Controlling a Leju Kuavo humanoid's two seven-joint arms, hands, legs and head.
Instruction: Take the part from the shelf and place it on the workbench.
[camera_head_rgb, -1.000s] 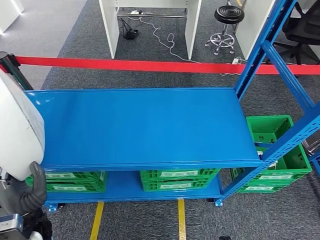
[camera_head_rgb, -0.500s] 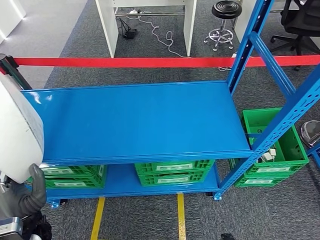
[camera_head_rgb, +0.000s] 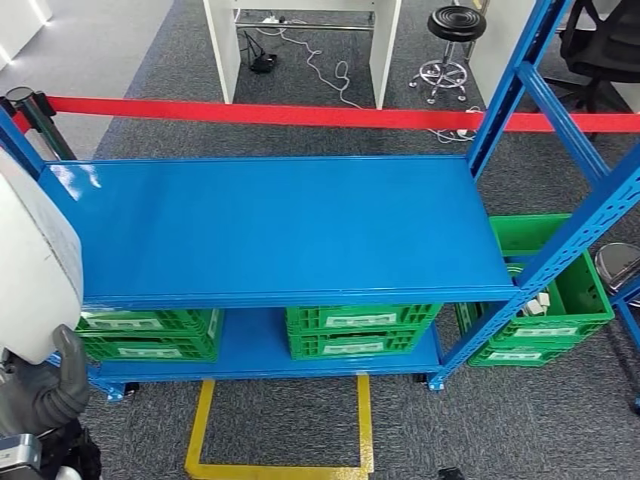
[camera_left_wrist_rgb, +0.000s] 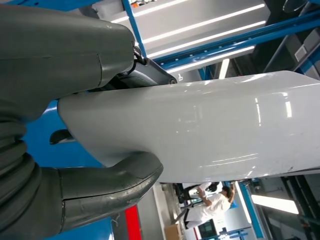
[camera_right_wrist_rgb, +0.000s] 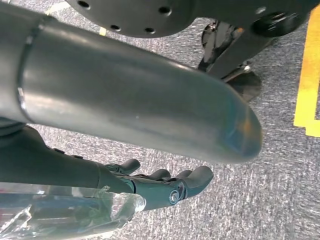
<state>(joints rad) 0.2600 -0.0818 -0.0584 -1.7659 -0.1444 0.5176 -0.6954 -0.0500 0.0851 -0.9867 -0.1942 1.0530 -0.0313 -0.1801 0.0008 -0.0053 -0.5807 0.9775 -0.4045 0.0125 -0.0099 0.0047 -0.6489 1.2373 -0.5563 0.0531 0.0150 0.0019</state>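
The left hand (camera_left_wrist_rgb: 71, 150) clasps the big white moulded part (camera_left_wrist_rgb: 211, 130), thumb under its edge; glossy, stiff and bulky, it looks slippery, while the right hand (camera_right_wrist_rgb: 158, 187) hangs empty, fingers apart.

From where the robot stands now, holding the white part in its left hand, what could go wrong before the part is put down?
1. The white part is large and glossy, and the left hand grips it only near its lower edge, so it might slip or tip.
2. The part hides the left end of the blue shelf in the head view, so it could strike the frame.
3. The right hand hangs over the floor and cannot steady it.
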